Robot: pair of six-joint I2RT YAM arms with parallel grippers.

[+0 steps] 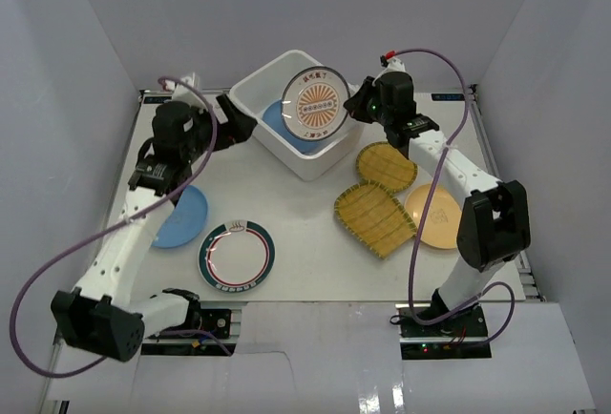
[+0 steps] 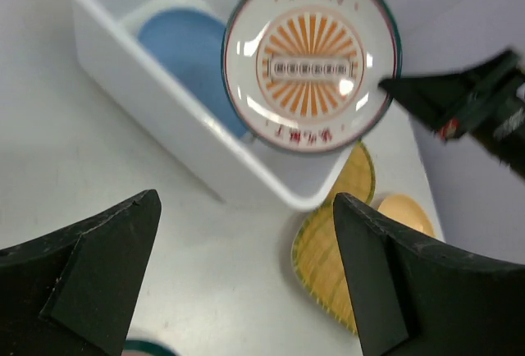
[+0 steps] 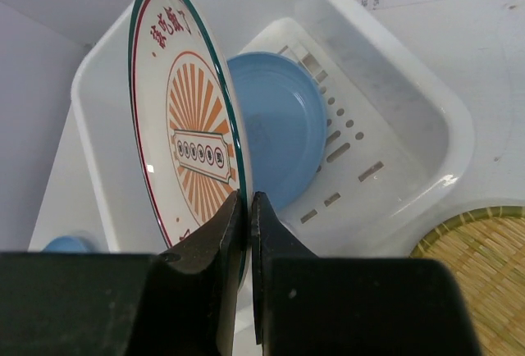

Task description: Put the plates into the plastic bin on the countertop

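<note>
The right claw [image 3: 248,200] pinches an orange-patterned plate [image 3: 193,151] by its rim, upright above the plastic bin [image 3: 394,77]. The left claw [image 2: 246,200] gapes wide, empty.

light: bright, even, overhead | shadows: soft | glare: spots on sunburst plate [image 2: 310,65] | blur: left wrist view soft

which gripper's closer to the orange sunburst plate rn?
Right. The right gripper is shut on the rim of the sunburst plate, holding it upright over the bin. The left gripper is open beside the bin, clear of the plate.
</note>
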